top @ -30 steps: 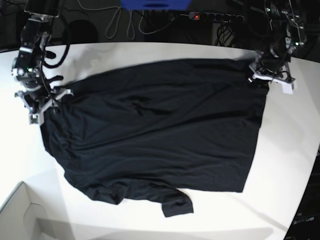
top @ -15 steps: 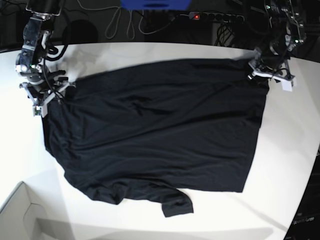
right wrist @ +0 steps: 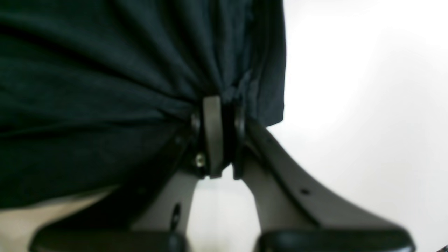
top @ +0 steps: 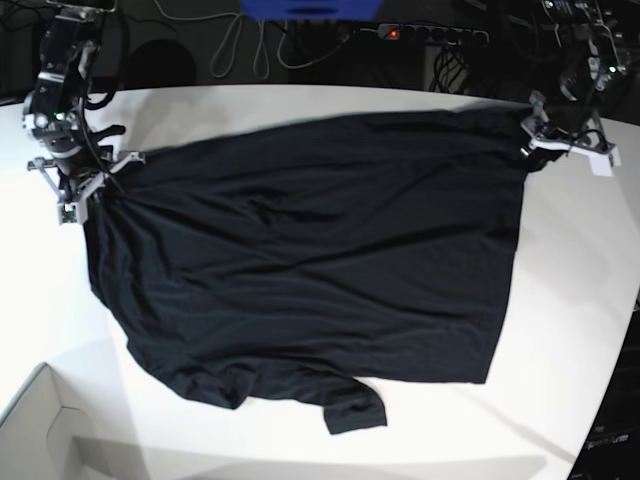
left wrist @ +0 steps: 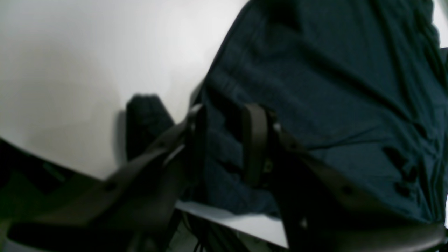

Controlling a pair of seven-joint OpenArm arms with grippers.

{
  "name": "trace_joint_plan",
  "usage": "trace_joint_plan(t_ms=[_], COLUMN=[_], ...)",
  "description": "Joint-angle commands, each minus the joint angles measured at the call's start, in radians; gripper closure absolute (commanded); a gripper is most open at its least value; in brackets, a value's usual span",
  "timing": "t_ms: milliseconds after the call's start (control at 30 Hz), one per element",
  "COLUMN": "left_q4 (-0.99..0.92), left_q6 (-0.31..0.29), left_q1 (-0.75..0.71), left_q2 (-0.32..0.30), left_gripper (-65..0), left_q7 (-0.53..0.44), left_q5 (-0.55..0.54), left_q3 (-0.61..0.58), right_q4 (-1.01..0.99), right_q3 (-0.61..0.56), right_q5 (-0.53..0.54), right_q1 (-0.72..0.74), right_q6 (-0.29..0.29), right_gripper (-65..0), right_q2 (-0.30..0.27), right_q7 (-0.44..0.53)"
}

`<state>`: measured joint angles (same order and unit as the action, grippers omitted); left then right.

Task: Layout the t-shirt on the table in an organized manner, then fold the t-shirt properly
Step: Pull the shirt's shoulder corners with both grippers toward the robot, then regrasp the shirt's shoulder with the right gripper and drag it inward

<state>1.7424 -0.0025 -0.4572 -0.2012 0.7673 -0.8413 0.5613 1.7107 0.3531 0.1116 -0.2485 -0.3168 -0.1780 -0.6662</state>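
Base view, table: the white table [top: 580, 300] fills most of the picture, with the shirt spread over its middle and bare surface beyond each gripper.
T-shirt: the black t-shirt [top: 310, 260] lies mostly flat between the two grippers, its far edge stretched from one to the other; a folded sleeve [top: 352, 408] pokes out at the near edge, well apart from both.
Box: a white box [top: 40, 430] corner sits near the table's edge, on the right gripper's side and well away from it.
Cables: a power strip [top: 430, 33] with a red light and loose cables lie in the dark behind the table; nothing stands between the grippers and the cloth.
Writing: no print or label can be read on the shirt or elsewhere.
Right gripper: the right gripper [right wrist: 220, 136] is pinched tight on a bunched corner of the t-shirt, folds fanning out from its fingers.
Left gripper: the left gripper [left wrist: 225, 140] has its fingers narrowly parted with the shirt lying loose beneath them.
Change: a second ago the right gripper stood wide over the corner; both grippers now sit farther apart and the far edge is pulled straighter.
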Motion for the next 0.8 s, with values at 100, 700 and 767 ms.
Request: trace_joint_plan(t_ms=[100,700,767], left_q4=[0.018,-0.011,-0.006], left_q6=[-0.003,-0.004,-0.004], left_q1=[-0.015,-0.039,-0.039], left_q2=[0.012,0.004,0.001], left_gripper=[-17.7,-17.7,-17.7], left_q7=[-0.013,-0.013,-0.018], left_q5=[-0.011,-0.002,-0.009], left_q3=[0.004,-0.024,-0.022], right_q4=[0.053,0.053,0.053], right_q3=[0.002,0.197,0.218], right_q5=[0.013,0.012,0.013], right_q1=[-0.039,-0.056,-0.053], right_q6=[-0.003,-0.138,-0.140], right_gripper=[-0.1,-15.0,-15.2], right_q2=[-0.013,-0.007,-0.005], right_q7=[0.021,0.021,0.021])
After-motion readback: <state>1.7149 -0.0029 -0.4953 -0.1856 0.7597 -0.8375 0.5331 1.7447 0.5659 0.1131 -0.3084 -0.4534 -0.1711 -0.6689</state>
